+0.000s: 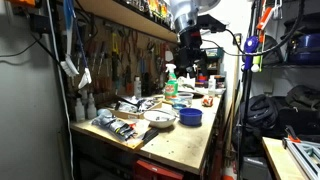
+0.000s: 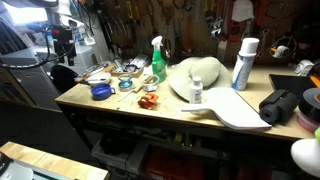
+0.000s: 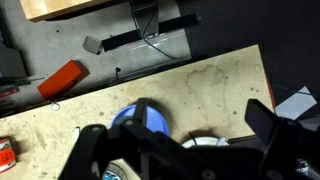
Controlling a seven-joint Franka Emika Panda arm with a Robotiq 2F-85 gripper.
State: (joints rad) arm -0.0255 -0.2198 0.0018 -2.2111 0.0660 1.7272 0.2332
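Fingers point(image 3: 266, 122): spread wide, released, gripping and touching nothing; hung high and pointed down at a slight tilt, probably to stay clear of the clutter.
Blue bowl point(image 3: 146, 119): below and off to one side, well apart from the two fingers; upright, mouth up, so open from above.
White bowl point(image 1: 160, 118): just beside the blue bowl, equally far below.
Counter point(image 3: 215, 85): worn wood carrying both bowls.
Spray bottle point(image 2: 158, 60): farther off, upright, beyond the bowls.

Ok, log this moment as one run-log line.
pincer: open | position: above and to one side of blue bowl | holding: nothing | surface: wooden workbench
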